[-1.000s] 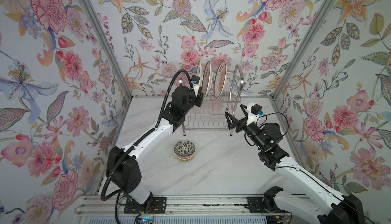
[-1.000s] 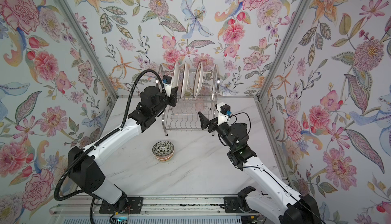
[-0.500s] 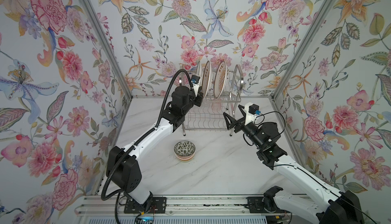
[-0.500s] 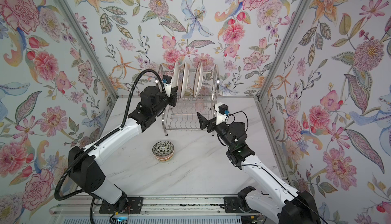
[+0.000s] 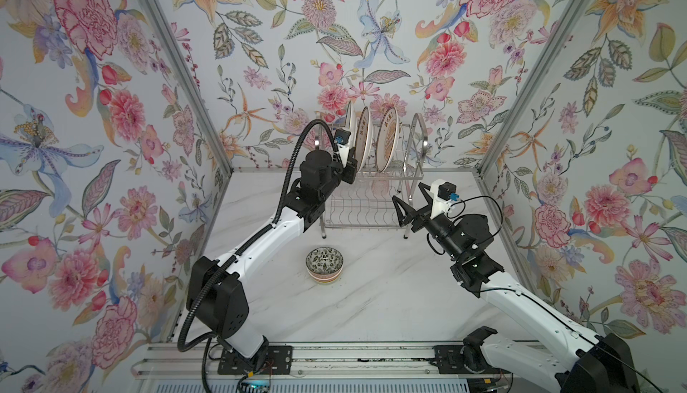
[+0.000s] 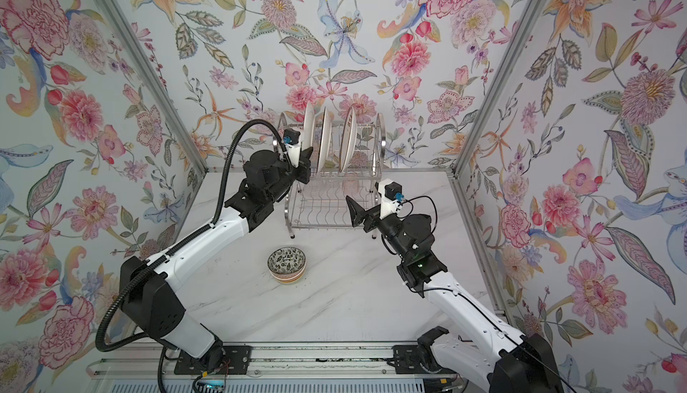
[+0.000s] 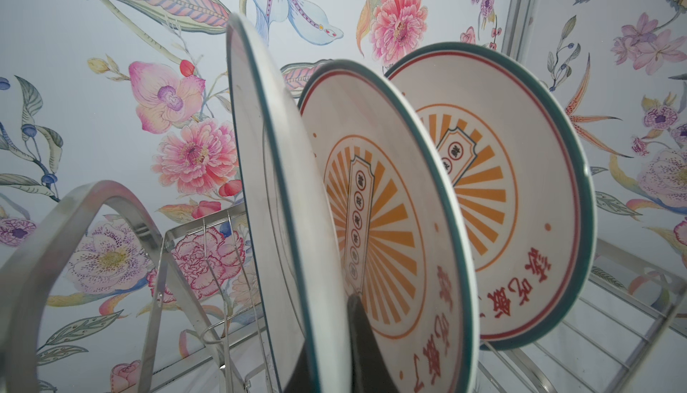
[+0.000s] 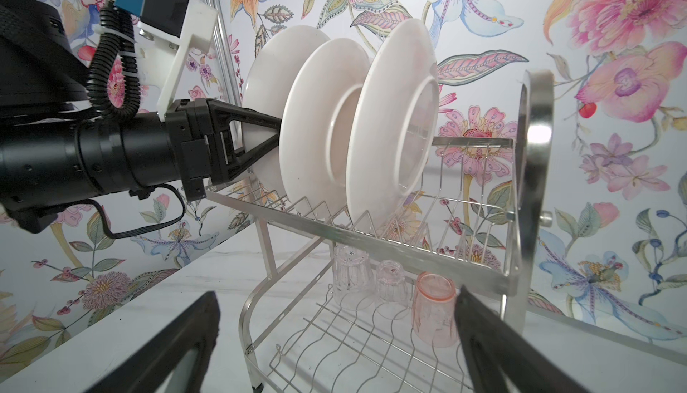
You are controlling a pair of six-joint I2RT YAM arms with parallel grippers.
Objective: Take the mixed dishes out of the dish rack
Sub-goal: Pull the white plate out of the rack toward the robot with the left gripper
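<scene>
While left claw (image 8: 276, 129) pinches the end plate (image 8: 265, 71), right claw (image 8: 336, 295) gapes wide — empty.

The left arm (image 5: 260, 240) climbs from its base at the near edge and stretches forward and upward, its wrist (image 5: 316, 177) held high. The left gripper (image 5: 351, 170) is clamped tight on the lower rim of one plate (image 7: 267, 194), with a finger (image 7: 358, 335) on each face. The right arm (image 5: 520, 298) reaches in from the near right side, forearm angled toward the middle. The right gripper (image 5: 407, 192) has its jaws spread wide and grips nothing, both fingers (image 8: 174, 346) bare
</scene>
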